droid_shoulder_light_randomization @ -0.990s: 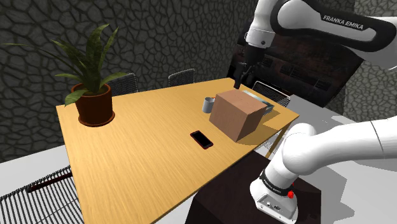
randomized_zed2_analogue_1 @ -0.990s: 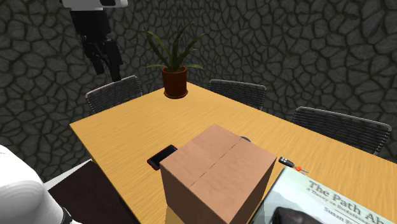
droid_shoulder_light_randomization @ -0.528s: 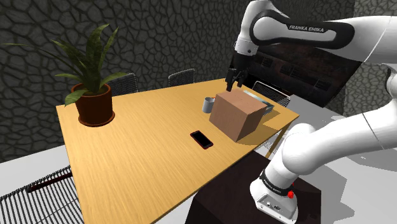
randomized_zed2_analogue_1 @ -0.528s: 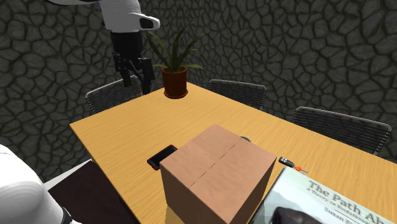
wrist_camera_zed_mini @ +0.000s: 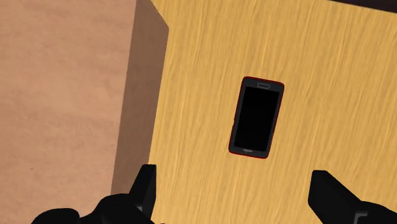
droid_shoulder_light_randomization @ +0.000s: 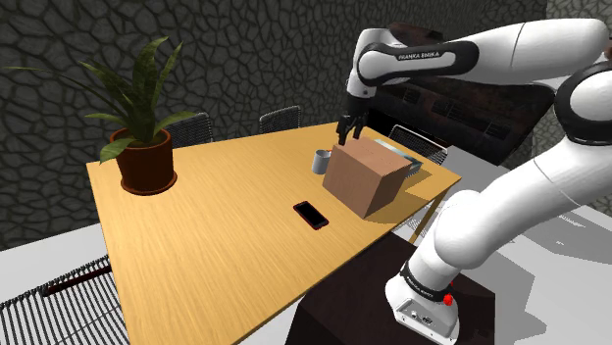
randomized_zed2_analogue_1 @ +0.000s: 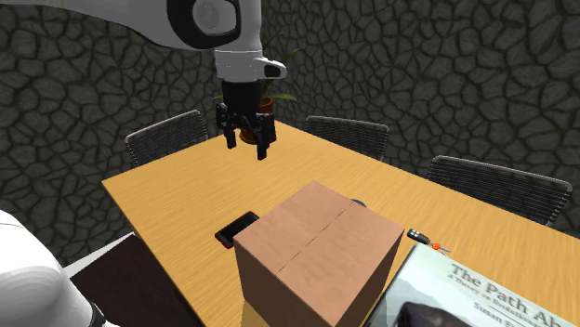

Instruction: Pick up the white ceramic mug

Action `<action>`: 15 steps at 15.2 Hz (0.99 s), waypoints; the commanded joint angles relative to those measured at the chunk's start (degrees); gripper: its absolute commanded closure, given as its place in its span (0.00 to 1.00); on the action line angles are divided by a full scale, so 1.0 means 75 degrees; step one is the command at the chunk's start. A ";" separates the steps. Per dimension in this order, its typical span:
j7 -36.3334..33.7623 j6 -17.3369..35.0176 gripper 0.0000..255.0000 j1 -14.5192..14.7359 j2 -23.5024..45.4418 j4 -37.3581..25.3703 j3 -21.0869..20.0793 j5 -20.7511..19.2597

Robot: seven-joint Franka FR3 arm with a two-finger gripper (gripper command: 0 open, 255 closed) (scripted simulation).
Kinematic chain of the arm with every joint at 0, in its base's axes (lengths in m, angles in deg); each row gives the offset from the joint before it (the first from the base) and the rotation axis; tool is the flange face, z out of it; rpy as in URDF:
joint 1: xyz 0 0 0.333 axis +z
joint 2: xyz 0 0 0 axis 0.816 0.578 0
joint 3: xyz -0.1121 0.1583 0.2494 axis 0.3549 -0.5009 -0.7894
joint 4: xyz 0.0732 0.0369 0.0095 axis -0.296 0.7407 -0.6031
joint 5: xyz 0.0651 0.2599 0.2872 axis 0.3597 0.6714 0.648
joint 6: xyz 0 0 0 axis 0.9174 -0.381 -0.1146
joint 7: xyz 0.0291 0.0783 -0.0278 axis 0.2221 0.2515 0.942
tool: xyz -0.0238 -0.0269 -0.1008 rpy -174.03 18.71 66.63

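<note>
mug (droid_shoulder_light_randomization: 320, 160) stands upright on worktop (droid_shoulder_light_randomization: 216, 225), just beside box (droid_shoulder_light_randomization: 365, 176), on its shoulder-view left. claw (droid_shoulder_light_randomization: 350, 130) hangs high over open worktop on phone's side of box, fingers wide apart, empty. mug lies below claw, twd shoulder view's left. long axis vertical, mouth up; handle dir can't tell.
</note>
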 commanded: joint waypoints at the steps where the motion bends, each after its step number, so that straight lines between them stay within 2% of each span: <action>1: 0.0265 0.0329 0.00 -0.0005 0.0531 -0.0158 0.0182 0.0022; 8: 0.1347 0.1160 0.00 -0.0111 0.2588 -0.1169 0.0732 0.0399; 15: 0.2428 0.1568 0.00 -0.0479 0.4789 -0.2673 0.0910 0.1091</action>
